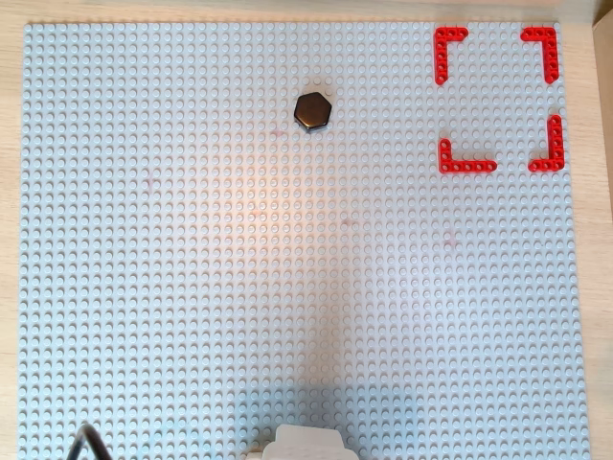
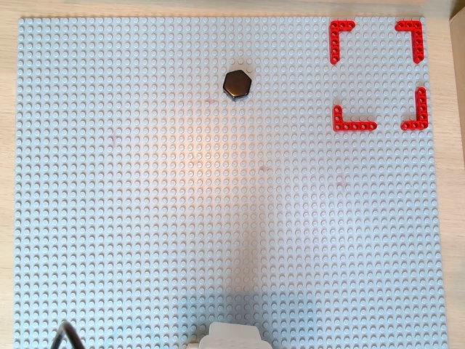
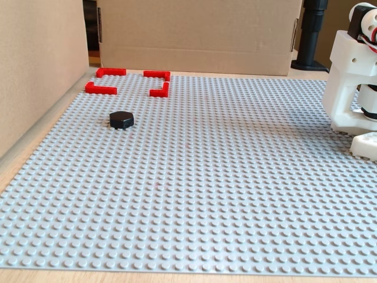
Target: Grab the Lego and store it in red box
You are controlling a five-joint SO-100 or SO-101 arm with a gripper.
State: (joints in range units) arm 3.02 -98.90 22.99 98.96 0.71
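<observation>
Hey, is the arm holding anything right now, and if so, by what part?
Nothing is held. The black Lego lies alone on the grey baseplate, outside the red box; the gripper is out of view.

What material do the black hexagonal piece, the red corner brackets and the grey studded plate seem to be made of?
Black hexagonal Lego piece: likely hard plastic, glossy; a light sheen shows on top.
Red corner brackets: probably moulded plastic, fairly matte, with small holes in rows.
Grey studded baseplate: plastic as it looks, with regular moulded studs and a soft reflection.
</observation>
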